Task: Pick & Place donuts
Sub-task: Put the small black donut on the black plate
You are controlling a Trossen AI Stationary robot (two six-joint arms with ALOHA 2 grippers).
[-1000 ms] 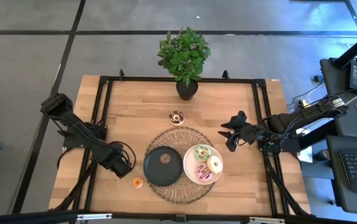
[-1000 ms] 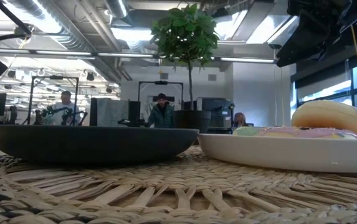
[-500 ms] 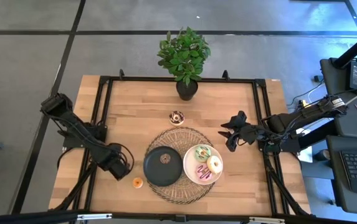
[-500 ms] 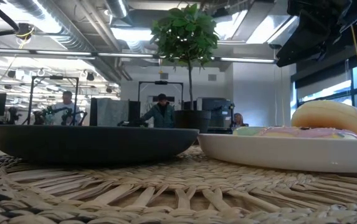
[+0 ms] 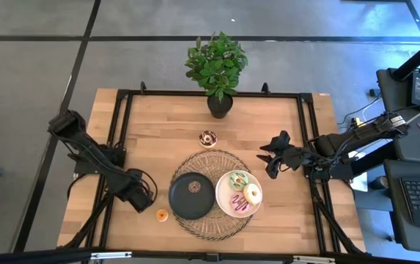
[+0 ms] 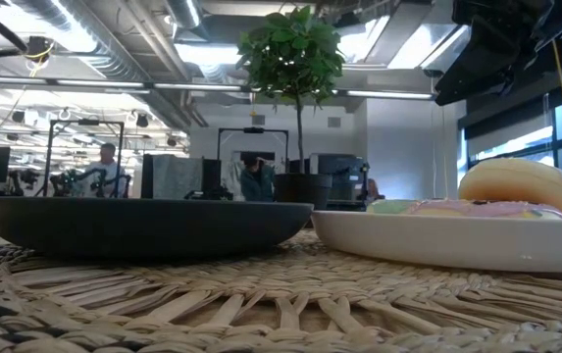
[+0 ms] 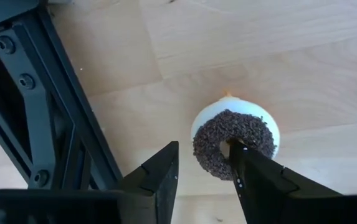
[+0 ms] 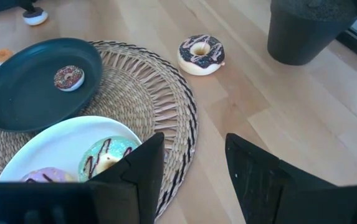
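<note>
surface: wooden table (image 5: 158,117) | directly on it: woven mat (image 5: 213,165) (carrying both plates), potted plant (image 5: 218,103), chocolate-iced donut (image 5: 208,138), small orange donut (image 5: 161,215), sprinkled donut (image 7: 234,144)

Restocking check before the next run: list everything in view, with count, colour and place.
White plate: one, right half of mat.
Black plate: one, left half of mat.
Woven mat: one, tan, table centre.
Donuts on white plate: three; green, cream, purple-pink.
Mini donut: one, brown-speckled, on black plate.
Chocolate donut: one, between mat and plant.
Orange mini donut: one, left of black plate.
Brown-sprinkled donut: one, by left fingers.
Potted plant: one, green, far edge.
Left gripper: left of black plate.
Right gripper: open, right of mat.
</note>
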